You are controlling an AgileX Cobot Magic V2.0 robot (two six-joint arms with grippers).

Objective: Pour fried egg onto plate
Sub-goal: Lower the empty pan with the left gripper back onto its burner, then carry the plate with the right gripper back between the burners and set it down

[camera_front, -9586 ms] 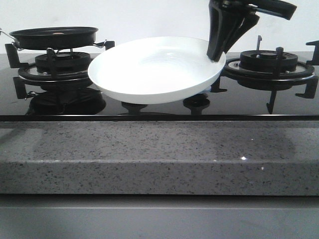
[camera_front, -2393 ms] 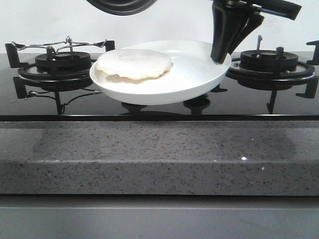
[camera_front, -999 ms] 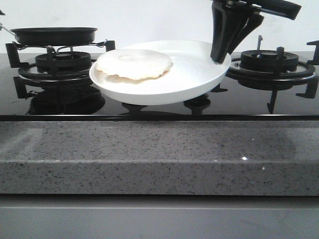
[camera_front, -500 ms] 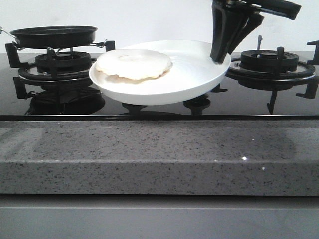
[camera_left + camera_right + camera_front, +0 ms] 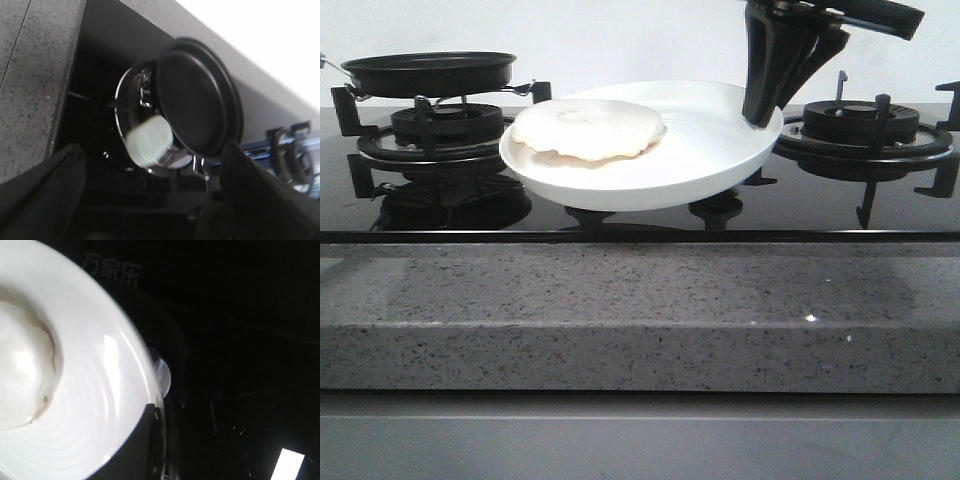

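Note:
The white plate hangs tilted above the middle of the hob. My right gripper is shut on its right rim. The fried egg lies on the plate's left part, and its edge reaches the rim. The right wrist view shows the plate, the egg and my right gripper on the rim. The black pan sits empty on the left burner. In the left wrist view my left gripper is open and empty, back from the pan.
The left burner grate carries the pan, and the right burner stands bare beside the plate. A speckled granite counter edge runs along the front. A pale blurred blob shows near the pan; I cannot tell what it is.
The egg has gone from the pan onto the plate. The pan, raised high 2.4 s ago, has come down onto the left burner. The plate has not moved in the last half second.

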